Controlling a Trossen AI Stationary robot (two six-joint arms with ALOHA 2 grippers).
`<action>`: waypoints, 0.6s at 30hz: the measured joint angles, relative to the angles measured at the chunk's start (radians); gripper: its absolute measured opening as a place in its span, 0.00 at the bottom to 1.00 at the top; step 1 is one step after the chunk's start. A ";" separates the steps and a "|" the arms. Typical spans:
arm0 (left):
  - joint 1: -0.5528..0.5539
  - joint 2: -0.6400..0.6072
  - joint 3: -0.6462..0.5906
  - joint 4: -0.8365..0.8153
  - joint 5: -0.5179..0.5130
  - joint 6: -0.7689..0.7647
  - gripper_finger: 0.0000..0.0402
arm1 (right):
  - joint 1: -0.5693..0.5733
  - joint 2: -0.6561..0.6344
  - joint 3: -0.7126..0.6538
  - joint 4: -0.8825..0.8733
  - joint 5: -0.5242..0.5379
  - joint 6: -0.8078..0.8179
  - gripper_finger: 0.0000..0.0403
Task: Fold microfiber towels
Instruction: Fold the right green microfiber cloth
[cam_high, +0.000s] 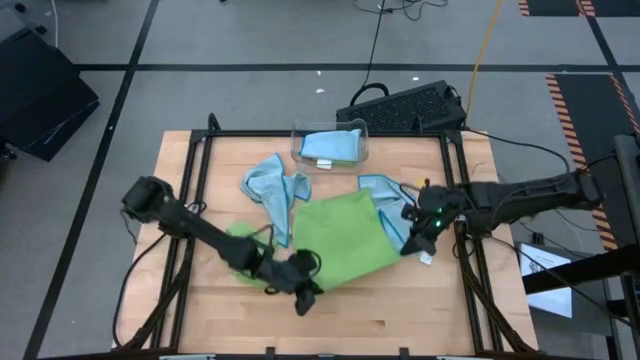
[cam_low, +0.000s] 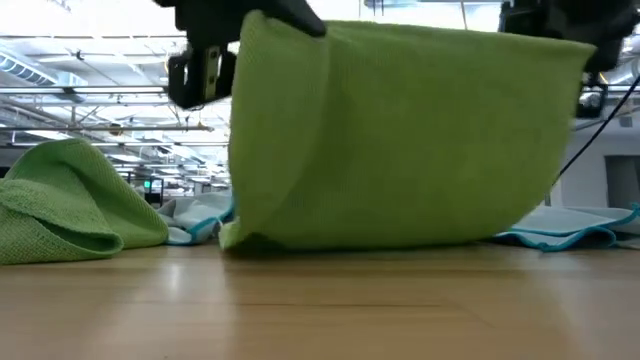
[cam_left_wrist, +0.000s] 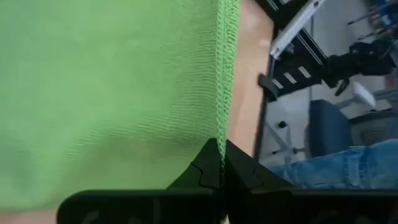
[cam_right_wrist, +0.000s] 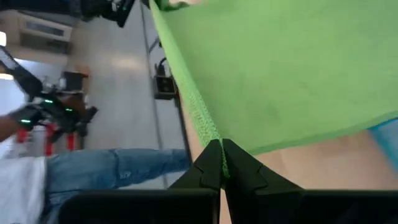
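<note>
Left hand (cam_high: 303, 297) and right hand (cam_high: 415, 238) each pinch the green towel (cam_high: 345, 235); only the low view shows it lifted, seemingly grazing the table (cam_high: 400, 310).

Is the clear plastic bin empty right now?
No, a light blue towel lies inside the clear bin in the high view.

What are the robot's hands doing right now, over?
Both end effectors, left and right, shut on lime green microfiber towel, lifted. Crumpled light blue cloth lies beside it.
</note>
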 joint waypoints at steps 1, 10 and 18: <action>-0.015 0.024 0.000 0.021 0.001 -0.015 0.01 | 0.025 0.000 -0.034 0.065 0.003 0.042 0.00; -0.093 0.184 -0.002 0.335 0.051 -0.213 0.01 | 0.259 0.007 -0.303 0.536 0.034 0.491 0.00; -0.101 0.192 -0.001 0.430 0.074 -0.187 0.01 | 0.368 0.005 -0.397 0.745 0.039 0.651 0.00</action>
